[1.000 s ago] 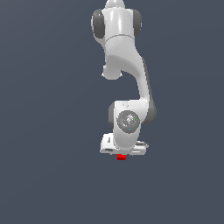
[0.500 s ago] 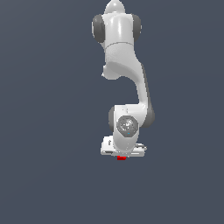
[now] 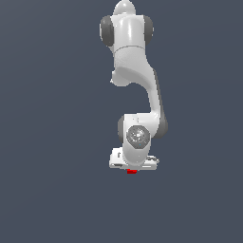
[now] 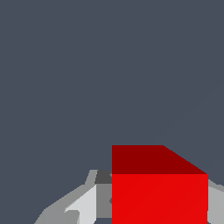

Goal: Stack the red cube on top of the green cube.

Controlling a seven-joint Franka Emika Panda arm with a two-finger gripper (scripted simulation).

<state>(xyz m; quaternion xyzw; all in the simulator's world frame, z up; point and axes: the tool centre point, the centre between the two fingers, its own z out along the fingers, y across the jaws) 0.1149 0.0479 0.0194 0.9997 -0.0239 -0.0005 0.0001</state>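
Where the wrist view shows the jaws, grey finger parts flank the red cube (image 4: 159,197) on both sides, one pale finger (image 4: 85,205) plain on one flank and a sliver of another at the opposite edge. Whether the pads actually press the cube cannot be told; the contact faces are hidden behind the block itself. The jaws stand spread about the cube's width, with the cube between them.

Cube fills much of the wrist frame close to the camera. Bright front face, darker upper face, edges square to the fingers.

Exterior view: the gripper (image 3: 133,169) hangs low under the wrist, pointing down. Only a small red strip of the cube (image 3: 132,171) shows beneath the white hand, right at the fingertips, near the middle of the hand's width. Fingers themselves too small to resolve here.

Above the hand, the round wrist joint with its grey disc, then the arm (image 3: 135,76) rising in a bend to the shoulder at the far top of the scene. Arm slightly right of the exterior view's centre.

Ground (image 3: 57,142) is flat dark slate-blue in both views, unmarked. Whether the cube rests on it or hangs clear cannot be told.

Green cube not seen in either view.
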